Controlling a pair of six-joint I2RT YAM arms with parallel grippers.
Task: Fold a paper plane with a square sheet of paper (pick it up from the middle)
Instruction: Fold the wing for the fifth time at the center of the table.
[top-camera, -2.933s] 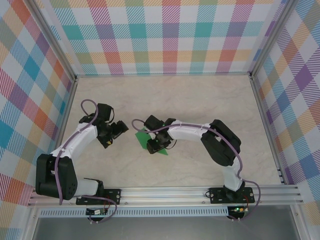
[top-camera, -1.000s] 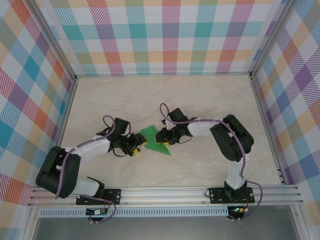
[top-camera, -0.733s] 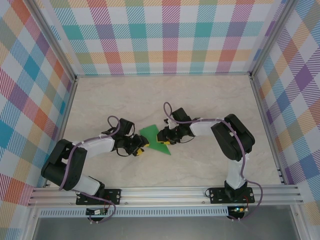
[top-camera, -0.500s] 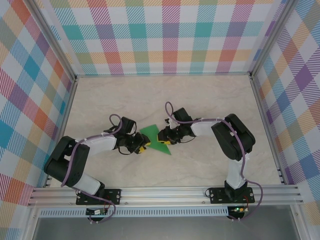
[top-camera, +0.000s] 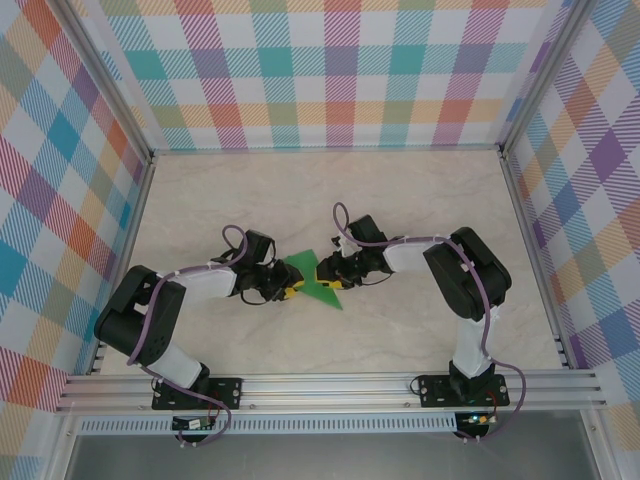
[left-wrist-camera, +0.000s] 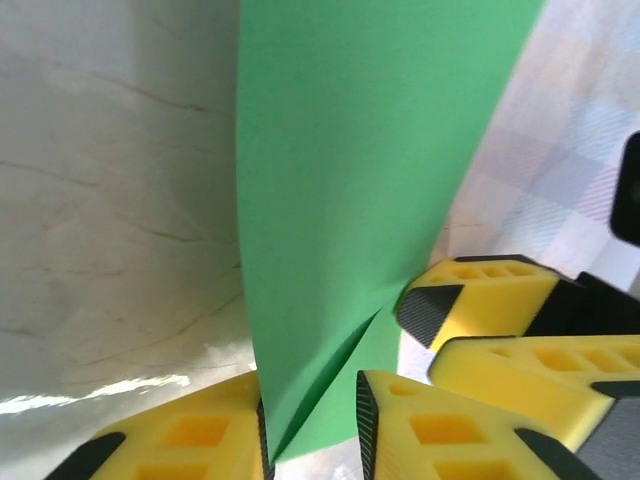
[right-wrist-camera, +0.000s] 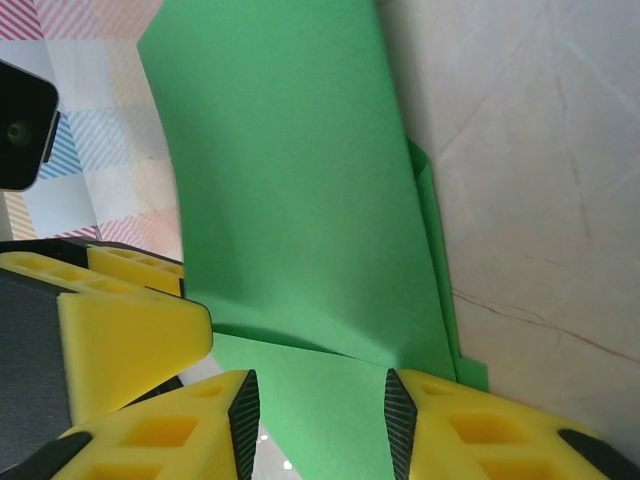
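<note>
Green square sheet of paper (top-camera: 310, 288) lies creased at the middle of the table (top-camera: 420, 210), one flap raised between both arms. We find the right gripper (top-camera: 325, 271) parted, astride its edge. Left gripper (top-camera: 289, 291): paper sits between narrow jaws; we cannot tell whether it is pinched.
</note>
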